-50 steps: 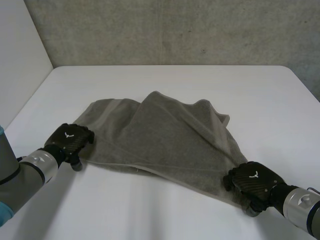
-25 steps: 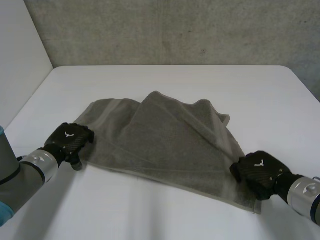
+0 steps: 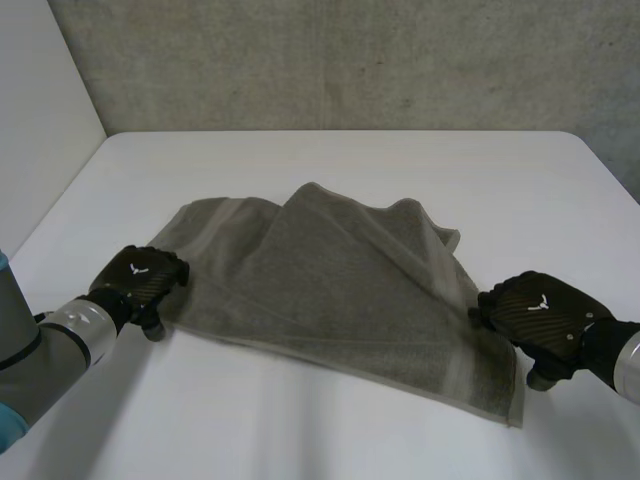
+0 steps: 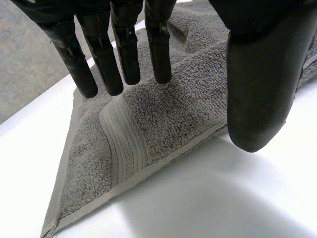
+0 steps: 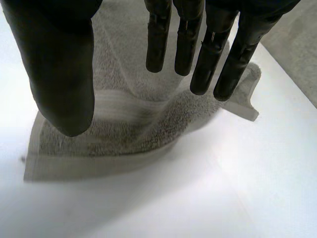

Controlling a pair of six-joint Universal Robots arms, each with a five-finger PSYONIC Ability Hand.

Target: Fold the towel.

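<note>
A grey towel lies spread on the white table, with one part folded over itself towards the back. My left hand is at the towel's left front corner. In the left wrist view its straight fingers stand over the towel near the striped border, thumb apart at the hem; it is open. My right hand is at the towel's right edge. In the right wrist view that hand hangs open above the towel, holding nothing.
The table's far edge meets a grey wall; a white panel stands at the left. Bare table lies in front of the towel and behind it.
My right hand has moved right and away from the front edge and has let go of the towel's right front corner, which now lies flat. The left hand has not moved.
</note>
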